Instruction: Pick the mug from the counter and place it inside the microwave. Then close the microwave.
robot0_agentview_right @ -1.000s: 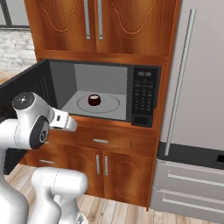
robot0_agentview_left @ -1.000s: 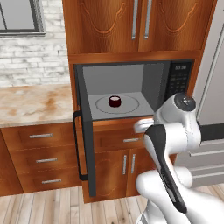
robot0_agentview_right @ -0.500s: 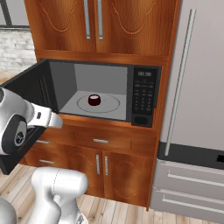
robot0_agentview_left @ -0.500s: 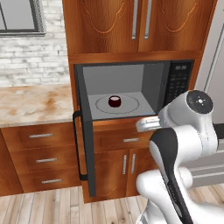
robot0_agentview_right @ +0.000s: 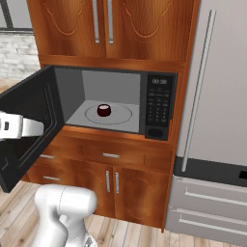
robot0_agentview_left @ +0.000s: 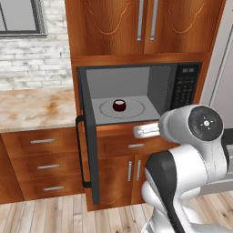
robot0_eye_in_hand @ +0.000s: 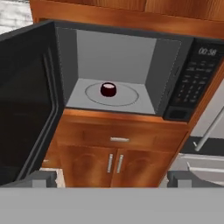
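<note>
The small dark maroon mug stands upright on the round glass turntable inside the microwave. The black microwave door is swung wide open to the left. My gripper is open and holds nothing; it is drawn back in front of the microwave, well short of the mug and below its opening. The marble counter lies left of the microwave.
A steel fridge stands right of the microwave. Wooden drawers and cabinet doors sit below it, upper cabinets above. The open door's bar handle juts out into the space in front of the counter drawers.
My arm has pulled back from the microwave, swinging right in the left base view and off the left edge of the right base view. The mug and door have stayed put.
</note>
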Motion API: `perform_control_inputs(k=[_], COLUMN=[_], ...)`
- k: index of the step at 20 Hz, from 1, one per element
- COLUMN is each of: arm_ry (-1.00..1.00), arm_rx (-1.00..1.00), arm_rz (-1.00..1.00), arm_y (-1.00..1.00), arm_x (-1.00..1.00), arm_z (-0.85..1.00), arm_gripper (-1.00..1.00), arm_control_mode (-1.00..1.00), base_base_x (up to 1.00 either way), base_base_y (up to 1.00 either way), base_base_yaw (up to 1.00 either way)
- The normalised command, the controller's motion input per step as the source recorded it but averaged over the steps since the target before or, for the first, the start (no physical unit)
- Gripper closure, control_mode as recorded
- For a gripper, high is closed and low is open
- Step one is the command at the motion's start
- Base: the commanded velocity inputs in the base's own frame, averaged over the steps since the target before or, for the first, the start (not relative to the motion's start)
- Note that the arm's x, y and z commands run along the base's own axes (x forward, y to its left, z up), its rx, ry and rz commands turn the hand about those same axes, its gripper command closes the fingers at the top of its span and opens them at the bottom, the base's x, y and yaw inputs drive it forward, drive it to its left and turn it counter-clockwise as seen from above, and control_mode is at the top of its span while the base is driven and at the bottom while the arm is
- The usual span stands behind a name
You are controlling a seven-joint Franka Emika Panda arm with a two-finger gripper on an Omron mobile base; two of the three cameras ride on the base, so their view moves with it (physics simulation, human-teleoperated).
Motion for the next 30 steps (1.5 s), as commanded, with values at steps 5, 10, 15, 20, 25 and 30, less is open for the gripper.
perform_control_inputs(k=[5,10,15,20,25,30], arm_ry=[-0.28,-0.34,-0.32,-0.23,-0.11,-0.12], arm_rx=[-0.01,-0.04,-0.05,-0.06,-0.06,-0.05], arm_rz=[0.0,0.0,0.0,0.0,-0.03,-0.09], arm_y=[0.21,0.08,0.23,0.31,0.36,0.38], arm_x=[-0.7,-0.53,-0.45,-0.3,-0.2,-0.2], arm_z=[0.05,0.0,0.0,0.0,0.0,-0.04], arm_gripper=[-1.0,-1.0,-1.0,-1.0,-1.0,-1.0], arm_control_mode=[-1.0,-1.0,-1.0,-1.0,-1.0,-1.0], base_base_x=[0.0,0.0,0.0,0.0,0.0,0.0], base_base_y=[0.0,0.0,0.0,0.0,0.0,0.0], base_base_yaw=[0.0,0.0,0.0,0.0,0.0,0.0])
